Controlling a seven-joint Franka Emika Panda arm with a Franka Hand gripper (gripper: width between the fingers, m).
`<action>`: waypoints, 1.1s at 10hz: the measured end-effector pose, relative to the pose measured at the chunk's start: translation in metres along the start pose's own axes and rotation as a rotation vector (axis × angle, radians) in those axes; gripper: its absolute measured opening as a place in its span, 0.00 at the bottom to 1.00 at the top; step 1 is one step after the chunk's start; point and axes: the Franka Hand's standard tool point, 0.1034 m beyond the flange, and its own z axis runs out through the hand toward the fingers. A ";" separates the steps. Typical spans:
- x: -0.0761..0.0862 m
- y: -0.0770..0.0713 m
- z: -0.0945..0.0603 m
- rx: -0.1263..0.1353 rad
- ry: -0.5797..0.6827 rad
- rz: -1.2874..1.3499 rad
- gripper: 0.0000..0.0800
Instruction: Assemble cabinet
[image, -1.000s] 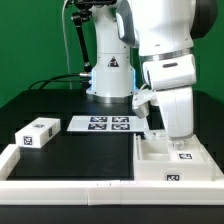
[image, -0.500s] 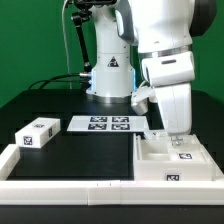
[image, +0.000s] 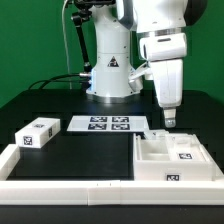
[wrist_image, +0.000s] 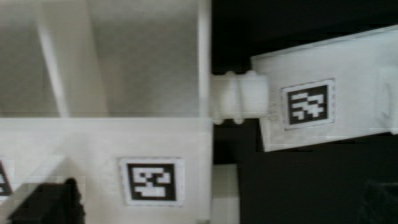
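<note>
Over the cabinet body (image: 150, 165), hovering clear with end effector (image: 169, 121) spread and empty; risks clipping an inner wall on a skewed descent, or nudging the tagged piece (image: 185, 152) lying within the body toward the exterior view's right, its seating hard to judge; looks white, boxy, open-topped, shallow compartments inside, tag on the front face; rests flat on the table (image: 100, 155); well apart from the body, toward the exterior view's left, loose white block (image: 37, 133) waiting.

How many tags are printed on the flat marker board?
4, in the middle of the marker board: two in the far row, two in the near row. None looks hidden.
</note>
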 end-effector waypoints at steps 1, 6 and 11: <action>-0.001 -0.009 0.004 0.012 -0.005 -0.014 1.00; -0.006 -0.010 0.005 0.015 -0.005 -0.099 1.00; -0.004 -0.033 0.013 0.031 -0.002 -0.164 1.00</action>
